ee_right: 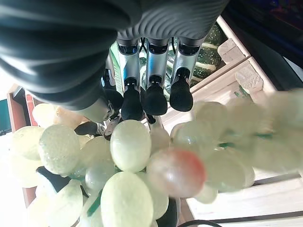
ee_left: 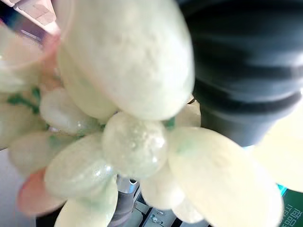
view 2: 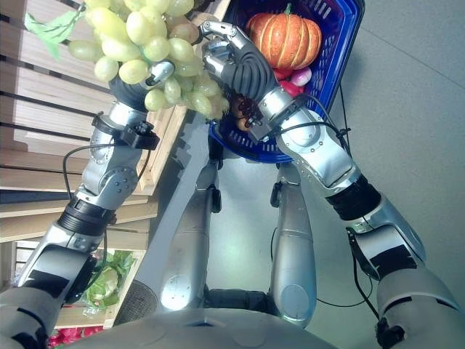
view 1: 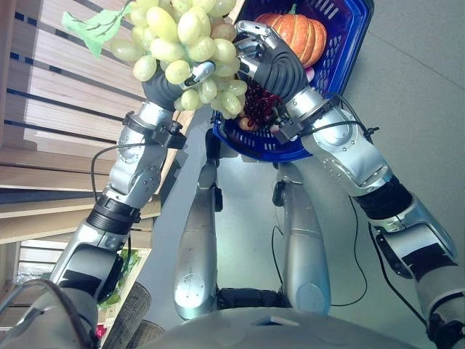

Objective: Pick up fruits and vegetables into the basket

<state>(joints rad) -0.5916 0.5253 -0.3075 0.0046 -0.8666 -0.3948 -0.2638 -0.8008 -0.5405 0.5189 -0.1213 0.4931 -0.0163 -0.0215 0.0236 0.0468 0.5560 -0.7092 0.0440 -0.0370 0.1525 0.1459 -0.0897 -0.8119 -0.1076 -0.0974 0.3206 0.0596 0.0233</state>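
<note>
My left hand (view 1: 161, 89) is raised high and shut on a big bunch of green grapes (view 1: 182, 36) with a green leaf (view 1: 91, 29); one finger (view 1: 200, 72) shows between the berries. The grapes (ee_left: 132, 142) press close to the wrist camera. The bunch hangs just left of the blue basket (view 1: 350, 43), which holds an orange pumpkin (view 1: 294, 36), dark red grapes (view 1: 258, 102) and a pink piece (view 2: 300, 76). My right hand (view 1: 272, 62) sits in front of the basket beside the bunch. Its fingers (ee_right: 156, 94) are curled with their tips at the grapes (ee_right: 130, 146), gripping nothing I can see.
A slatted wooden shelf (view 1: 51, 109) runs along the left. Low on the left a crate holds leafy greens (view 2: 109, 280) and red produce (view 2: 69, 336). Wooden crates with a striped green melon (ee_right: 208, 52) lie behind the grapes. Grey floor (view 1: 421, 109) lies to the right.
</note>
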